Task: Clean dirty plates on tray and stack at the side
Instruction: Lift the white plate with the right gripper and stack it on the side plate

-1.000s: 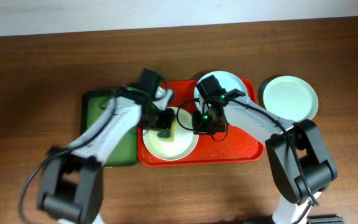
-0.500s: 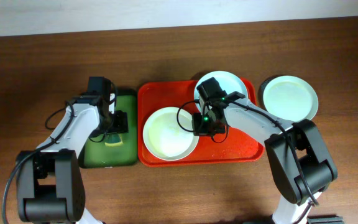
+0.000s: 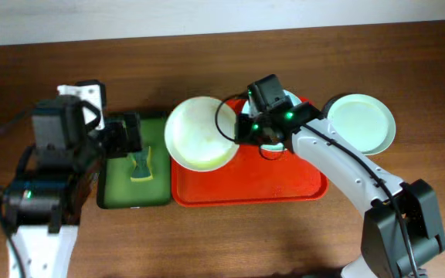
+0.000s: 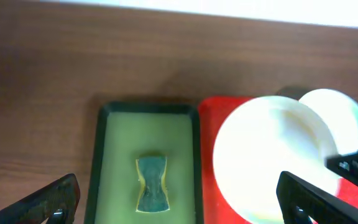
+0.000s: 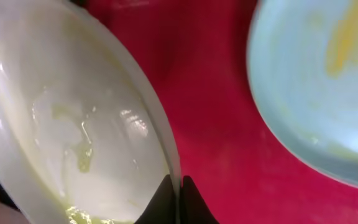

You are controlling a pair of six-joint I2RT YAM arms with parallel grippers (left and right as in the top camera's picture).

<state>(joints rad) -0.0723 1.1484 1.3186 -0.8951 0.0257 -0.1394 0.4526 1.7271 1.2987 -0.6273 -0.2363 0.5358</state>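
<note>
Two end effectors are in view, and you have them in opposite states. Nearest the right wrist camera, the right end effector is pinched tight on the rim of the white plate. Its fingertips meet at the bottom edge of that frame with only the rim between them. The plate is tilted, and its wet inner face shows faint yellowish streaks. Beyond it lies the bare floor of the red tray. At the upper right of that frame a mint-blue plate rests on the tray, with a yellow smear on it.

In the left wrist view, the left end effector is spread wide, one finger at each lower corner of the frame, and it holds nothing. Under it is the green tray, with the sponge lying in it.

From overhead, the white plate sits left of centre. It overlaps the upper left corner of the red tray and reaches out over the table. The smeared mint-blue plate is at the tray's upper right, largely hidden under the right arm. A second mint-blue plate lies on the table just right of the tray, at the upper right of the frame, apart from the other two. The green tray is just left of the red tray.
</note>
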